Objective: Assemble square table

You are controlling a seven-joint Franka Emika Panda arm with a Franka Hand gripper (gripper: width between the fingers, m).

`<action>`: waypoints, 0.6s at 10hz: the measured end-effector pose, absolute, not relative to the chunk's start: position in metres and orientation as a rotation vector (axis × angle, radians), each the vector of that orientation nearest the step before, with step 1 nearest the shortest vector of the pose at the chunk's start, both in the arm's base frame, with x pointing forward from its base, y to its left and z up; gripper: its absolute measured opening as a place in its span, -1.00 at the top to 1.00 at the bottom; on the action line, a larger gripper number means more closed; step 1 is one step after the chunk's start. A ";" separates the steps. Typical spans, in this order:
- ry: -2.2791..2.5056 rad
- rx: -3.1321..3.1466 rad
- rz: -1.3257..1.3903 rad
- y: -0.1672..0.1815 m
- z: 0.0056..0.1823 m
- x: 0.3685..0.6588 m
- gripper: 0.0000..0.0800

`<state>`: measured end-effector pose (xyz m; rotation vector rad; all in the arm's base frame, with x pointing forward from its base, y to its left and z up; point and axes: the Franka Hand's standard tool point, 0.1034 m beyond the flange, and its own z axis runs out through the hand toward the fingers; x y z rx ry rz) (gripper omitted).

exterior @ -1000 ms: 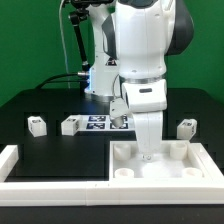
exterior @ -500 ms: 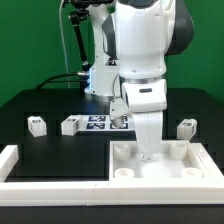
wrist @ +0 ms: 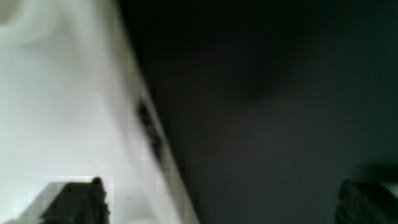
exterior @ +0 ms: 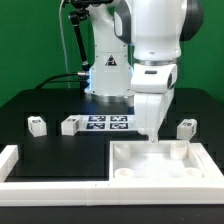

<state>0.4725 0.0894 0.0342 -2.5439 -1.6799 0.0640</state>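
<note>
The square table's white panel lies at the front right, with raised sockets at its corners. My gripper hangs just above the panel's far edge. In the blurred wrist view the panel's edge runs beside the black table, and my gripper has its dark fingertips far apart with nothing between them. Three small white tagged legs lie on the black table: one at the far left, one beside it, one at the right. A fourth leg does not show.
The marker board lies behind the panel, at the foot of the robot base. Long white border rails run along the front and the left side. Black cables hang at the back left.
The arm has swung toward the exterior view's right. The gripper has moved from over the panel's middle rear to its far edge, uncovering the marker board.
</note>
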 end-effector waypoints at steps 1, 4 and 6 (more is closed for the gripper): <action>-1.515 -2.642 0.084 0.099 0.033 0.468 -0.62; -1.289 -2.764 0.075 0.101 0.033 0.469 -0.62; -0.934 -2.903 0.123 0.113 0.036 0.464 -0.62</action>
